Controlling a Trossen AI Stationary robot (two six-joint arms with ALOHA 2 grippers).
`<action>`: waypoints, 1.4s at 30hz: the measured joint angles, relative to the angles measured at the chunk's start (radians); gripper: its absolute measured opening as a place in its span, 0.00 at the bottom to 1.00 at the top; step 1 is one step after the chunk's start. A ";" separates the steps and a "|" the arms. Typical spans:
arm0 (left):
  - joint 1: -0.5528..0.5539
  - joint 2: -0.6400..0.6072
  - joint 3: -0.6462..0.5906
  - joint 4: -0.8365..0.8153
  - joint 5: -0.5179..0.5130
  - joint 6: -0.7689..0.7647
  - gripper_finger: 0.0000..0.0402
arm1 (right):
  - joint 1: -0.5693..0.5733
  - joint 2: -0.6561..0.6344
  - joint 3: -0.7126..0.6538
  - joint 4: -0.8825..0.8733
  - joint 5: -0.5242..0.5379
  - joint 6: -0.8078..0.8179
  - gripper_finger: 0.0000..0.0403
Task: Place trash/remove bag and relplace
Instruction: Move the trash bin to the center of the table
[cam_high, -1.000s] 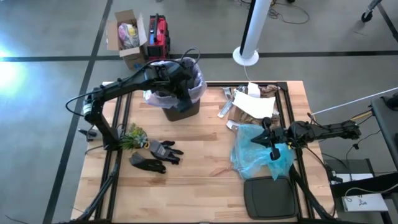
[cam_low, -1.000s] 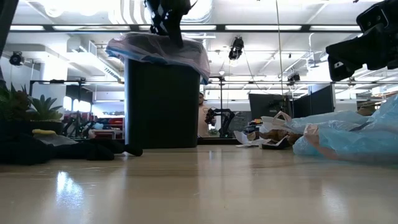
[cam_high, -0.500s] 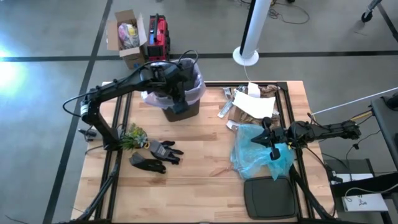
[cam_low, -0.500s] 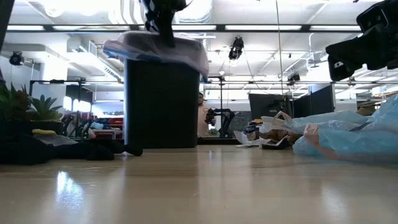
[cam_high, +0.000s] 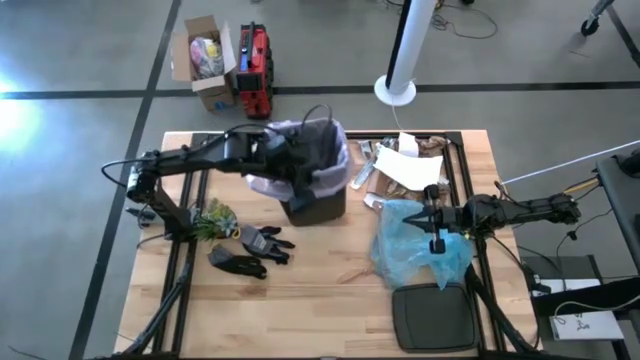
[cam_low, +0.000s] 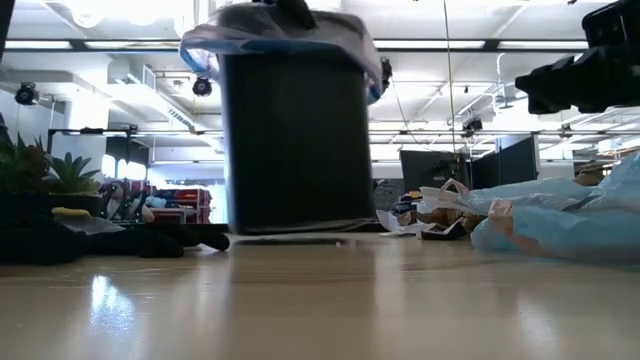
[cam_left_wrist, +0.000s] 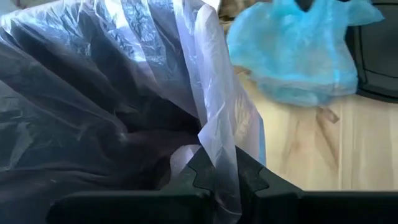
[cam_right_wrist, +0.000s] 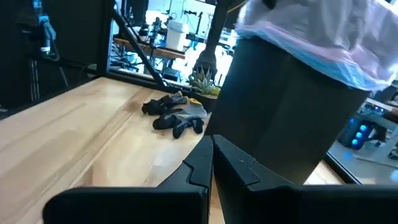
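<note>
The bag (cam_high: 300, 150), a pale pink-lavender liner, lines a black bin (cam_high: 322, 205) at the table's middle, and its rim is folded over the bin's top (cam_low: 285, 30). My left gripper (cam_high: 303, 178) is shut on that rim at the bin's near side. The trash (cam_high: 402, 165), brown and white paper scraps, lies at the far right. My right gripper (cam_high: 434, 243) is shut with nothing in it, hovering over a light blue plastic bag (cam_high: 420, 255). My left gripper pinches a fold of the bag's rim (cam_left_wrist: 217, 146) between its two fingers, coming slanting from above and from the table's left. The film runs up taut from the fingers. Whether the bin's wall is also between them, I cannot tell.
Two black gloves (cam_high: 250, 250) and a small plant (cam_high: 212, 218) lie at the near left. A black tray (cam_high: 435, 315) sits at the near right, just before the blue bag. Bare wood lies between the gloves and the blue bag.
My left gripper has taken hold of the bag's rim and gone toward the table's right and near edges. The bin and bag have come along with it, away from the far left and toward the table's middle.
</note>
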 joint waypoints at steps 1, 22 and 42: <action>-0.017 0.004 0.000 0.008 -0.007 -0.007 0.01 | 0.000 0.004 0.000 0.012 0.004 0.007 0.00; -0.259 0.028 0.000 0.040 -0.068 -0.315 0.01 | -0.002 0.032 0.000 0.270 0.494 0.780 0.00; -0.283 -0.019 0.002 0.056 -0.025 -0.494 0.55 | -0.002 0.650 0.510 -0.042 0.448 0.721 0.35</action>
